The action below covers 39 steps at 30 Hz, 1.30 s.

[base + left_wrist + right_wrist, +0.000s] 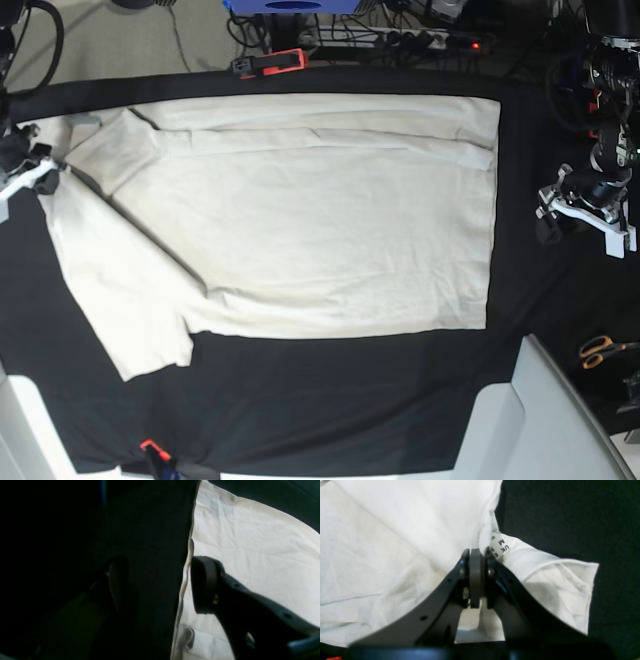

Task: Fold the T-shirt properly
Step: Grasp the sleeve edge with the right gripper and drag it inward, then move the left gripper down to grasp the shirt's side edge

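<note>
Currently the T-shirt [320, 220] lies spread on the black tabletop [330, 400]. The right gripper [477, 576] is closed at the collar, seemingly pinching it near the size label [502, 545], which only the right wrist view shows. The left gripper [160, 585] is open beside the hem. To fold well, it should grip the hem before lifting.
</note>
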Each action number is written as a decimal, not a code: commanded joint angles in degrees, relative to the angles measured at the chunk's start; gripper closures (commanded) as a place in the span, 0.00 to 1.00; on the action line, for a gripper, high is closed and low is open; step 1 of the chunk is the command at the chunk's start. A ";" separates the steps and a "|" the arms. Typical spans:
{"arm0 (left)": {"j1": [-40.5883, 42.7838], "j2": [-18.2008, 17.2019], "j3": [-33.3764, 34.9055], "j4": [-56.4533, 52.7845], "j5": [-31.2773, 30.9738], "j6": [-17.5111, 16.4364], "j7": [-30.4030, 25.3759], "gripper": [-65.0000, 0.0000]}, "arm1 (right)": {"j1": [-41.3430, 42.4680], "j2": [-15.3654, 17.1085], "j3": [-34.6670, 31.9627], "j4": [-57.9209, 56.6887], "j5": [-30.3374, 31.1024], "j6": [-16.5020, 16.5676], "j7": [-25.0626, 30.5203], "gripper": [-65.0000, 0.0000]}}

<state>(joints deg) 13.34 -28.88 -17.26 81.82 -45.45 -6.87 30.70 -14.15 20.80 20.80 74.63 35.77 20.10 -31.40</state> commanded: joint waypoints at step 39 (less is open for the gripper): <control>-0.55 -0.79 -0.99 0.68 -0.48 -0.20 -1.12 0.42 | 42.86 6.06 -28.58 -56.39 0.41 5.09 20.19 0.29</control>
<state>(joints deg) 13.34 -28.42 -17.69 81.69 -45.43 -6.85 30.70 27.59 26.11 -7.77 17.89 35.94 24.62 -10.76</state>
